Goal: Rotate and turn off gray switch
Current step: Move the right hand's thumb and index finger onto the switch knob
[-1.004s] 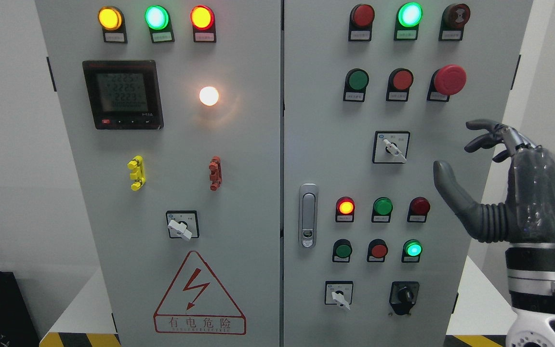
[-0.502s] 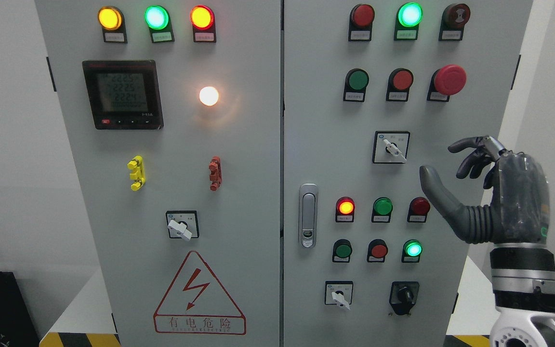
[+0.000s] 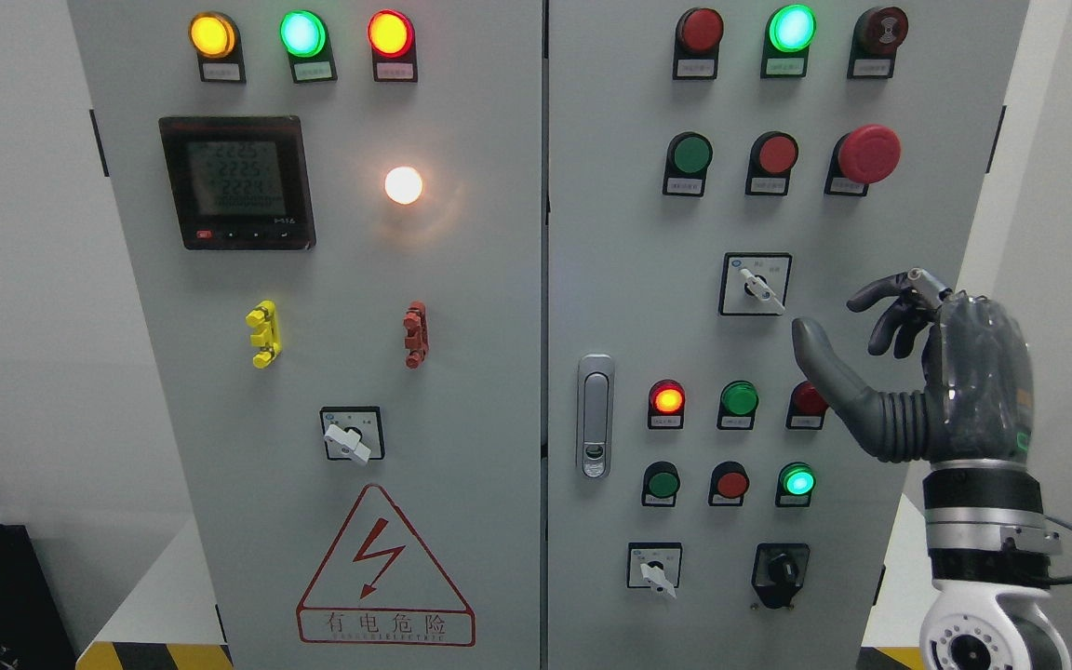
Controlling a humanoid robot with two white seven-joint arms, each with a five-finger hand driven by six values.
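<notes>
One right robot hand [image 3: 908,372] on my feed: glossy dark shell, ribbed thumb spread wide, holding nothing, just right of the gray switch [image 3: 757,286], a small lever in a square plate on the matte cabinet [image 3: 610,279]

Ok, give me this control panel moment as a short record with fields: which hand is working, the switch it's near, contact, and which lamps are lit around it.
working hand: right hand, fingers curled, holding nothing
left hand: not in view
nearest switch: gray rotary switch on square black-framed plate, handle pointing down-right
contact: none; thumb tip sits just right of and below the switch
partly hidden: dark red round lamp, behind the thumb
lit nearby: red-orange lamp, green lamp
panel: gray metal cabinet door
</notes>
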